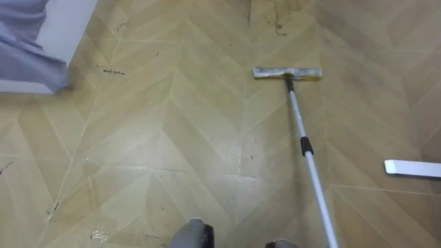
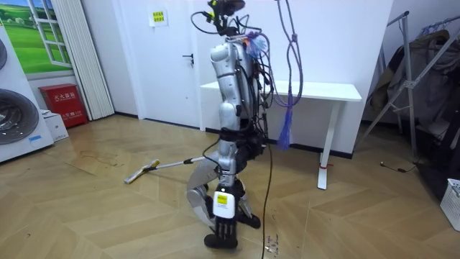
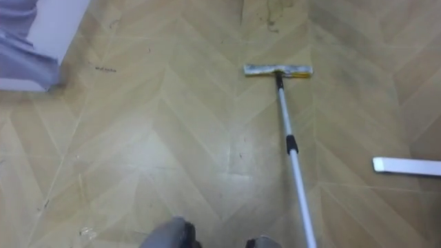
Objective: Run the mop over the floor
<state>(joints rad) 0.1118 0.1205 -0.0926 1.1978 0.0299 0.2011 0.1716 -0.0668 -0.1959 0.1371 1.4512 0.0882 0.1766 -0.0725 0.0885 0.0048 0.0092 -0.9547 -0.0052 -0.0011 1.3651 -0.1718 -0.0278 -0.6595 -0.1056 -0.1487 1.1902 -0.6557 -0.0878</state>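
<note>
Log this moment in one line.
mop head flat on floor | handle runs back toward robot | dark marks beyond head

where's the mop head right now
In the left eye view, the mop head lies on the floor, upper right of centre, just below a dark smudge.

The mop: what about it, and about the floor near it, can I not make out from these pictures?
Upper end of the mop handle: cut off by the left eye view's lower edge; in the room view the robot's body hides it, so the grip is unreadable.
Dark marks beyond the mop head: too blurred to say dirt or water.
White bar: cut off by the right edge.
</note>
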